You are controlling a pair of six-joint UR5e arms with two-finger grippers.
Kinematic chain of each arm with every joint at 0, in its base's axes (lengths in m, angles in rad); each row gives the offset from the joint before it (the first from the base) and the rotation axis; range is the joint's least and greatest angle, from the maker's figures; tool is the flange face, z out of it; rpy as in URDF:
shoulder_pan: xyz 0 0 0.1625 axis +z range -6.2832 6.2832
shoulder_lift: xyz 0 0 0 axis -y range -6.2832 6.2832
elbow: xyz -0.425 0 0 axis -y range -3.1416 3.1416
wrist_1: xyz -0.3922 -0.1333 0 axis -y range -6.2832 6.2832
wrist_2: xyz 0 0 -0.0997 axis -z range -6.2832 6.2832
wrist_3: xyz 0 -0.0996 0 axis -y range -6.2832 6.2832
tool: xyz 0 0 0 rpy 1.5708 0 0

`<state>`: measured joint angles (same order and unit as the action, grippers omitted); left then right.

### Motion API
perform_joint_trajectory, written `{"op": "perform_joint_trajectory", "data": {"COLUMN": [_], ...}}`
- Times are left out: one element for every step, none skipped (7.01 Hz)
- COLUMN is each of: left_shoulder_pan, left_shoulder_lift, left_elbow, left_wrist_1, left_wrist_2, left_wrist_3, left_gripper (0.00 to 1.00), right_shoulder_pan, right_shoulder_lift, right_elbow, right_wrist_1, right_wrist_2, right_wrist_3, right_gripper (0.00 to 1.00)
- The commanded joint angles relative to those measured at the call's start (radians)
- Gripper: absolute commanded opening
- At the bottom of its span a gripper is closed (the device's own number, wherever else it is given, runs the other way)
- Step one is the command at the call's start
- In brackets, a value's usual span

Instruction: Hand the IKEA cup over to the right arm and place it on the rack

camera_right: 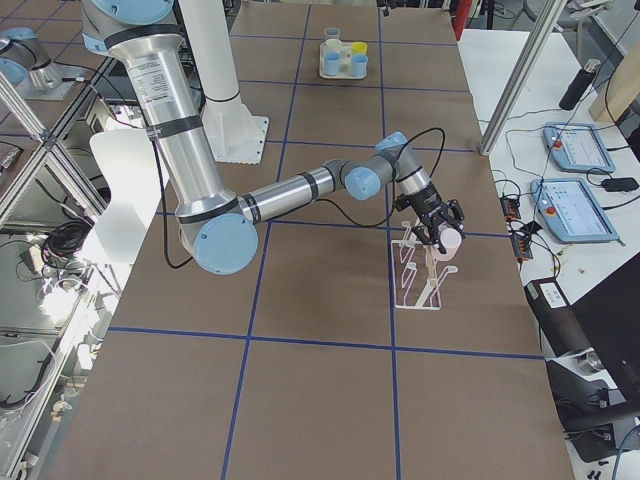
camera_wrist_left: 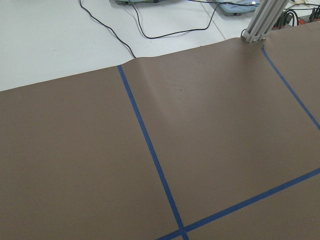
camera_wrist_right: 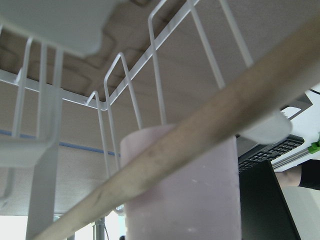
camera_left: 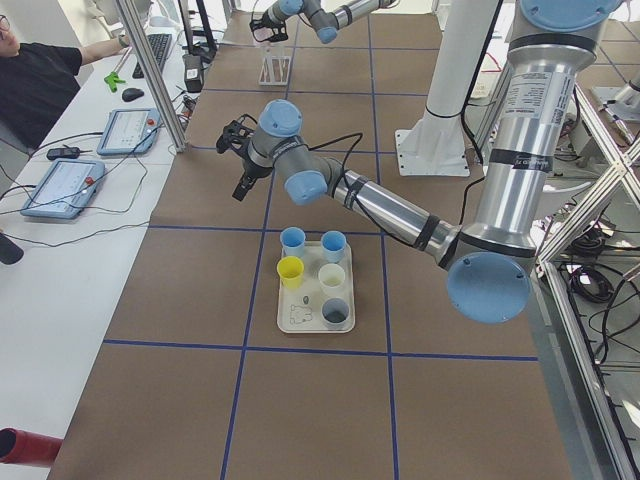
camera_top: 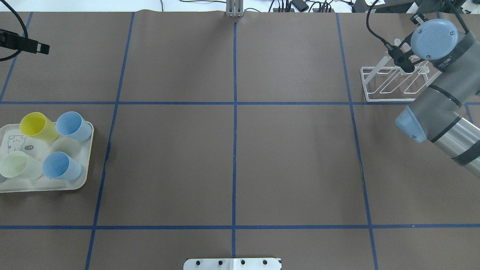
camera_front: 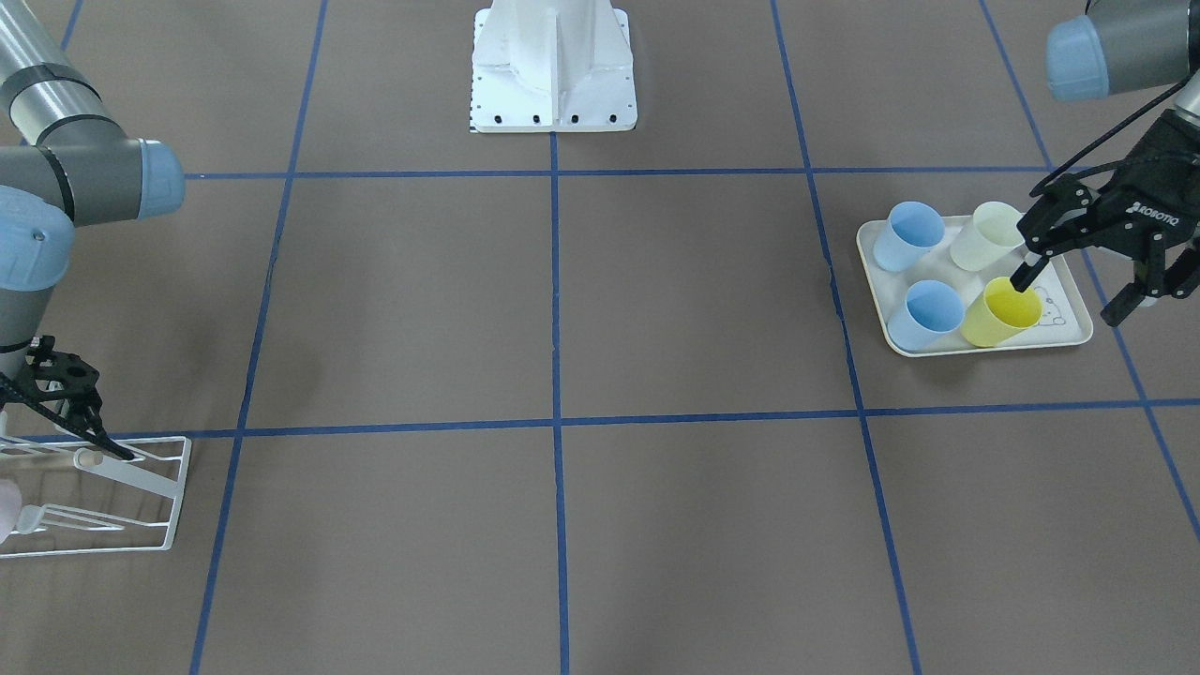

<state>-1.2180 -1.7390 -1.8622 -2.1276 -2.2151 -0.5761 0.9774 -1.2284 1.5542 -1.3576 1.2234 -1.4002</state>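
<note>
IKEA cup [camera_wrist_right: 185, 195] is at the rack [camera_top: 390, 99], right end of the counter [camera_top: 292, 161]. The handover looks done.

Layout, big to small:
- rack sits under the right arm
- tray [camera_top: 17, 148] with five spare cups [camera_top: 62, 166] is at the opposite end, well apart
- left tool [camera_front: 1069, 298] hangs above the tray's side, fingers spread, nothing in it
- right tool [camera_right: 441, 232] is down at the rack with the pale lilac cup right at its tips
- right wrist view: the cup is in among the wire prongs, with the wooden rod [camera_wrist_right: 200, 131] crossing in front of it

Progress, my read: the transfer is complete and the placement is either in hand or just made. Left to do: confirm the cup is seated on a prong, let go, back the arm out.

Can't make out:
- right tool fingers. The wrist blocks them in the overhead view, the front view shows them only partly at the frame edge, and the wrist cam doesn't show them. Clamped on the cup or apart, I can't tell.
- whether the cup is over a prong or just beside one

Left wrist view shows only bare counter.
</note>
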Motion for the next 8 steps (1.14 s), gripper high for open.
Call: {"op": "perform_joint_trajectory", "data": {"left_shoulder_pan": [0.0, 0.0, 0.0, 0.0, 0.002, 0.002, 0.0, 0.0], "left_shoulder_lift": [-0.002, -0.004, -0.007, -0.008, -0.008, -0.01, -0.01, -0.008], "left_elbow": [0.002, 0.002, 0.005, 0.006, 0.008, 0.008, 0.009, 0.008], "left_wrist_1": [0.0, 0.0, 0.002, 0.002, 0.0, 0.002, 0.0, 0.0], "left_wrist_2": [0.0, 0.0, 0.0, 0.0, 0.0, 0.0, 0.0, 0.0], "left_wrist_3": [-0.001, -0.002, -0.004, -0.004, -0.004, -0.004, -0.004, -0.004], "left_gripper": [1.0, 1.0, 1.0, 1.0, 1.0, 1.0, 1.0, 1.0], "right_shoulder_pan": [-0.008, -0.008, -0.008, -0.009, -0.009, -0.008, 0.03, 0.064], "right_shoulder_lift": [-0.005, -0.006, -0.006, -0.006, 0.001, 0.018, 0.074, 0.099], "right_elbow": [0.0, 0.0, 0.0, 0.0, 0.0, 0.013, 0.035, 0.064], "right_wrist_1": [0.0, 0.0, 0.0, 0.0, 0.0, 0.0, -0.003, -0.006], "right_wrist_2": [-0.015, -0.015, -0.015, -0.015, -0.015, -0.015, -0.004, 0.022], "right_wrist_3": [0.016, 0.015, 0.015, 0.015, 0.017, 0.023, 0.026, 0.032], "right_gripper": [0.61, 0.77, 0.8, 0.81, 0.81, 0.82, 0.82, 0.82]}}
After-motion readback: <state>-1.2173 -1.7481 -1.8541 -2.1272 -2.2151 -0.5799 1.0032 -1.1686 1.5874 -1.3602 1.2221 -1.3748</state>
